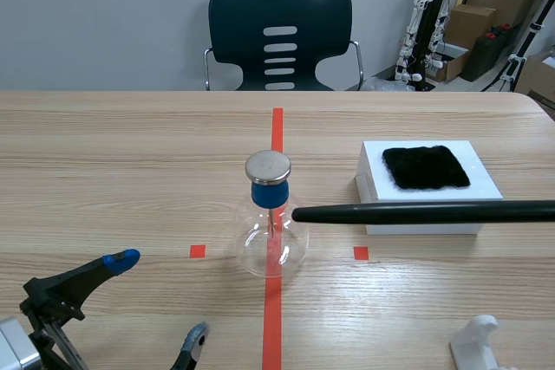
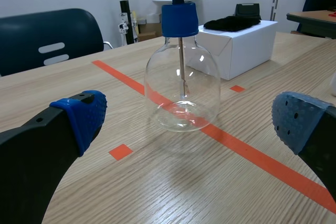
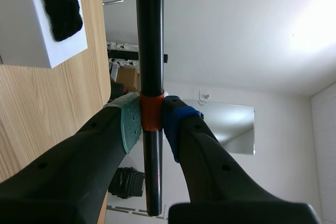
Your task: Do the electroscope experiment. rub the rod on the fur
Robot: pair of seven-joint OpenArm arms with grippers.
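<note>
At the desk's (image 1: pixel 130 153) left, the left arm (image 1: pixel 52 301) rests low with its jaws wide open and empty, facing the electroscope (image 1: pixel 271 231), a glass flask with a blue stopper and metal cap standing on the centre tape line. The black rod (image 1: pixel 425 211) reaches in level from the right, its tip near the flask's neck; contact cannot be told. Further right, the fur (image 1: pixel 426 167) lies on a white box (image 1: pixel 486 184), behind the rod and untouched by it. The right jaws are closed on the rod at its orange band. Rubbing looks not yet begun: the next move calls for bringing the rod back over the box, lowering it onto the fur and stroking along it.
</note>
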